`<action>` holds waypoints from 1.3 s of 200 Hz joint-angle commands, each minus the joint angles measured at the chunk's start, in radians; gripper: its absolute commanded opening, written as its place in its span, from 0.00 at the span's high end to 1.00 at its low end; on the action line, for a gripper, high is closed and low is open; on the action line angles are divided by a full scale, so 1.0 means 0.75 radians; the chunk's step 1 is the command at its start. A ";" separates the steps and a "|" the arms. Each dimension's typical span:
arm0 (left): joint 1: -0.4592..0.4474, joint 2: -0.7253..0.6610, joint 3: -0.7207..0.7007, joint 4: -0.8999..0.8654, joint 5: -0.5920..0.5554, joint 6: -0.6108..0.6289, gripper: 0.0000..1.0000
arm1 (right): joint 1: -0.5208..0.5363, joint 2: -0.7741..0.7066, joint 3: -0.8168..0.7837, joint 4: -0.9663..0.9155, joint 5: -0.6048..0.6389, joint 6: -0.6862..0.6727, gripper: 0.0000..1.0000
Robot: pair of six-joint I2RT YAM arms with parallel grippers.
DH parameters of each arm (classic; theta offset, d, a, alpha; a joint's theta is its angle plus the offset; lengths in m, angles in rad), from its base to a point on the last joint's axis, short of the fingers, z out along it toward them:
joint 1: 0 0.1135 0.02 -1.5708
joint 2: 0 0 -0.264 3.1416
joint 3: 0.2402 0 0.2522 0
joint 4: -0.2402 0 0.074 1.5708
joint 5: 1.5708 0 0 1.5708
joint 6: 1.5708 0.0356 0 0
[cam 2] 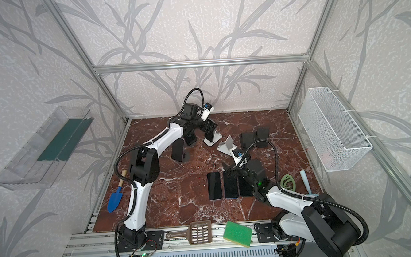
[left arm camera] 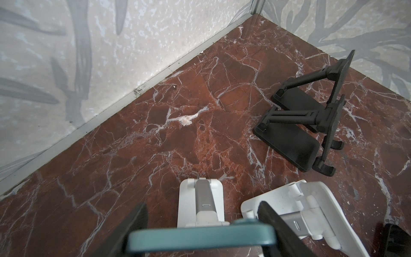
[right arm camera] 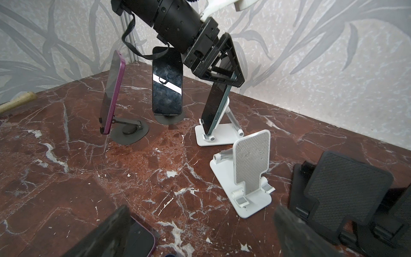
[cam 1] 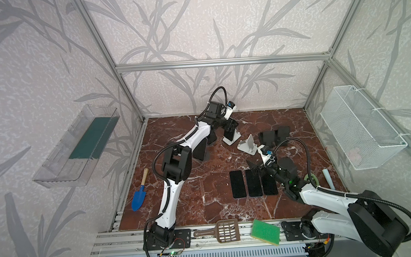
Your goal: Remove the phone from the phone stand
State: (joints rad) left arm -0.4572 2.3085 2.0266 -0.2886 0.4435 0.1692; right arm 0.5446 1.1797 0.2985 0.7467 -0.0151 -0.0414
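Left gripper [right arm camera: 222,80], half-closed, clamps teal phone [right arm camera: 214,111] — seated in white stand [right arm camera: 222,136].

Open marble [cam 1: 203,183] mid-table; empty white stand [cam 1: 248,144] just beside the occupied stand [cam 1: 231,139]

Dark teal-edged phone [right arm camera: 214,109] aslant on white stand [right arm camera: 222,136] near rear wall.
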 commanded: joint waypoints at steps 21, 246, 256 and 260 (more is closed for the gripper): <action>-0.003 -0.027 0.059 -0.026 -0.014 0.022 0.52 | 0.007 0.006 0.038 0.015 0.022 0.006 0.01; -0.048 -0.250 0.037 -0.092 -0.059 -0.006 0.58 | 0.007 0.015 0.038 0.023 0.030 0.012 0.01; -0.064 -0.281 0.001 -0.081 -0.086 -0.007 0.58 | 0.007 0.016 0.038 0.022 0.030 0.012 0.01; -0.072 -0.294 -0.019 -0.068 -0.103 -0.010 0.58 | 0.007 0.016 0.039 0.022 0.030 0.011 0.01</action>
State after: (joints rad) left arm -0.4850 2.1960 2.0277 -0.3687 0.4026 0.1612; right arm 0.5446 1.1912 0.2996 0.7437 -0.0071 -0.0376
